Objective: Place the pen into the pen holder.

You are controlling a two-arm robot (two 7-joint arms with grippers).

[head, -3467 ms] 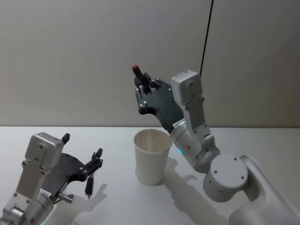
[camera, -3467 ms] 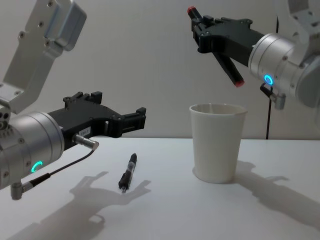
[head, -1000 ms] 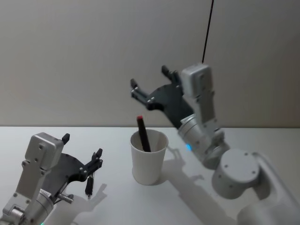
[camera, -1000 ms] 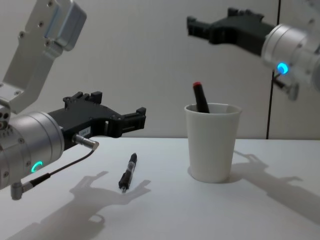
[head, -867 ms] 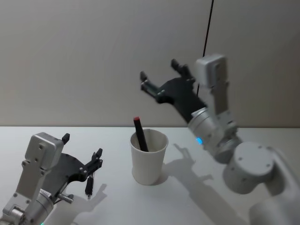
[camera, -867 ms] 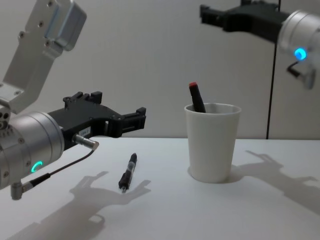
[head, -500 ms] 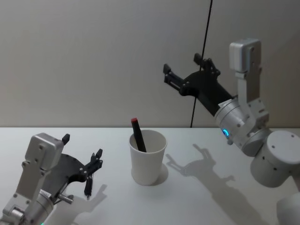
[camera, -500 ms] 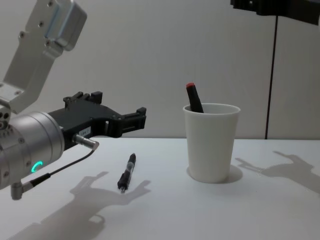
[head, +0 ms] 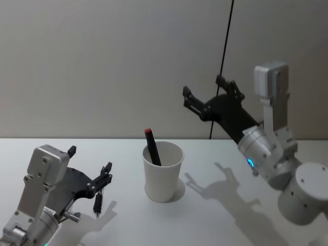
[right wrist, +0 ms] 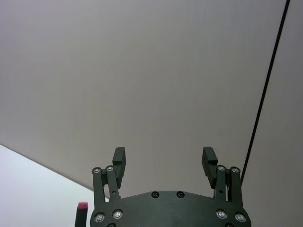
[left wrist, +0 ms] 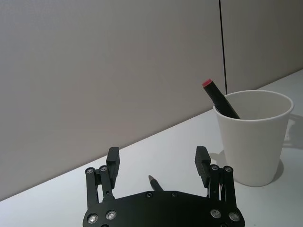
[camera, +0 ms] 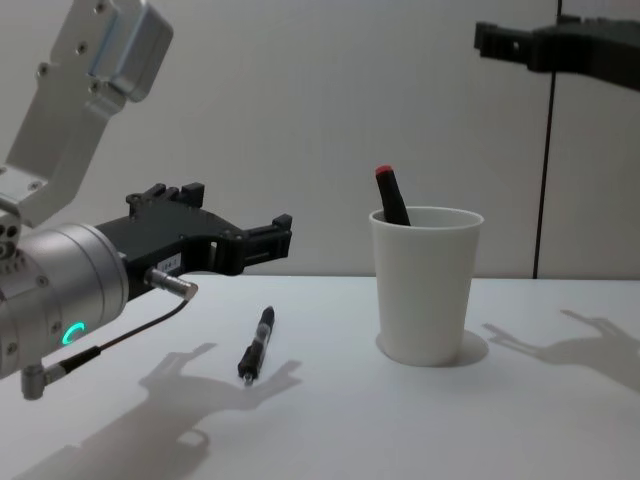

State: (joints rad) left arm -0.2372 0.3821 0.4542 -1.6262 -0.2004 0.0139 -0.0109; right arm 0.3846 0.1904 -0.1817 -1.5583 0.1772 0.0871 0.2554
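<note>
While red-capped pen (head: 151, 147) leans in pen holder (head: 163, 180), left gripper (head: 90, 159) and right gripper (head: 203, 86) released; off-centre black pen (camera: 255, 343) drop could tip it.

The left gripper (left wrist: 157, 153) and the right gripper (right wrist: 164, 152) were flat matt-black plates, each ending in two short block-tipped fingers (left wrist: 202, 156) on paired links. Silver screw heads (left wrist: 110, 215) dotted the plate just behind the fingers. Behind the left claw sat a brushed silver wrist barrel (camera: 60, 285) with a cyan ring light (camera: 70, 333) and a thin black cable (camera: 125, 331). Further back from it rose a boxy pale-grey housing (camera: 100, 55). Well behind the right claw was a rounded white joint (head: 306, 193).
</note>
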